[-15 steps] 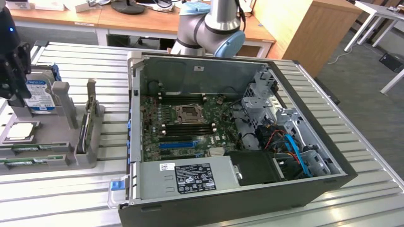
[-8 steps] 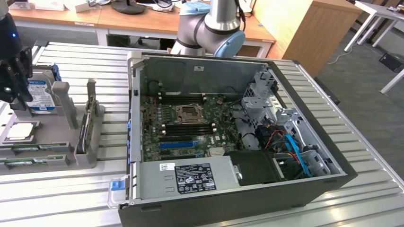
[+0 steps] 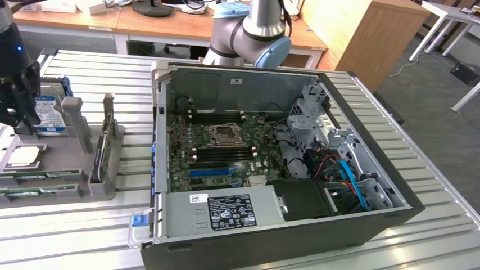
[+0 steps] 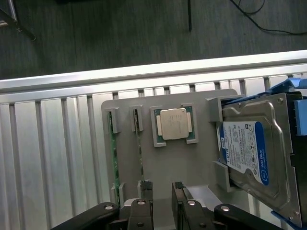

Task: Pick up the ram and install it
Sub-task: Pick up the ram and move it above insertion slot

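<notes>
Black gripper (image 4: 162, 186): fingers are spread, nothing is held | thin green circuit-board ram (image 4: 140, 153): is kept on edge in grey plastic holder (image 4: 192, 163) | judged light, stiff, fragile; best gripped across flat faces, mid-length

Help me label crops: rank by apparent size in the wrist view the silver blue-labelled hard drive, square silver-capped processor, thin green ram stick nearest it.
Silver hard drive
Square processor
Green ram stick, seen edge-on

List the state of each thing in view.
gripper: open, holding nothing, above the tray
ram: two sticks on edge in tray slots
processor: lying in its tray pocket
hard drive: seated in tray holder
computer case: side open, motherboard exposed
</notes>
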Robot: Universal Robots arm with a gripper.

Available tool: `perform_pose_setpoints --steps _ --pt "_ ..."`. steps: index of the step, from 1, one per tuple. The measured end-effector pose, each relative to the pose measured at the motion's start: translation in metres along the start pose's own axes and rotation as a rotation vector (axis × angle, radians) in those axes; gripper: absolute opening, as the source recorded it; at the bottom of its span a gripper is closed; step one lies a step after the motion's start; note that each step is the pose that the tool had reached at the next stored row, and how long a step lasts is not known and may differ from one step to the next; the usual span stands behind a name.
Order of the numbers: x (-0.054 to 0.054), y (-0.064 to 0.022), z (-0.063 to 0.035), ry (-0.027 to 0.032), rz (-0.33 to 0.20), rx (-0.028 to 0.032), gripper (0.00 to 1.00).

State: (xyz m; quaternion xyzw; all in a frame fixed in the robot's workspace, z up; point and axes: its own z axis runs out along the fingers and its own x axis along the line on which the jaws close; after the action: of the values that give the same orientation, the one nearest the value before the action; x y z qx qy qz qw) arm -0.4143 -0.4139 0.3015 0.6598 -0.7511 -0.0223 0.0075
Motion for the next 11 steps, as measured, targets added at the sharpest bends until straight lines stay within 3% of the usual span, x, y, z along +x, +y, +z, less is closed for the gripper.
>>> perform_pose_setpoints --steps 11 --pt "0.0002 0.0002 0.0091 0.0087 0.0 0.0011 0.3"
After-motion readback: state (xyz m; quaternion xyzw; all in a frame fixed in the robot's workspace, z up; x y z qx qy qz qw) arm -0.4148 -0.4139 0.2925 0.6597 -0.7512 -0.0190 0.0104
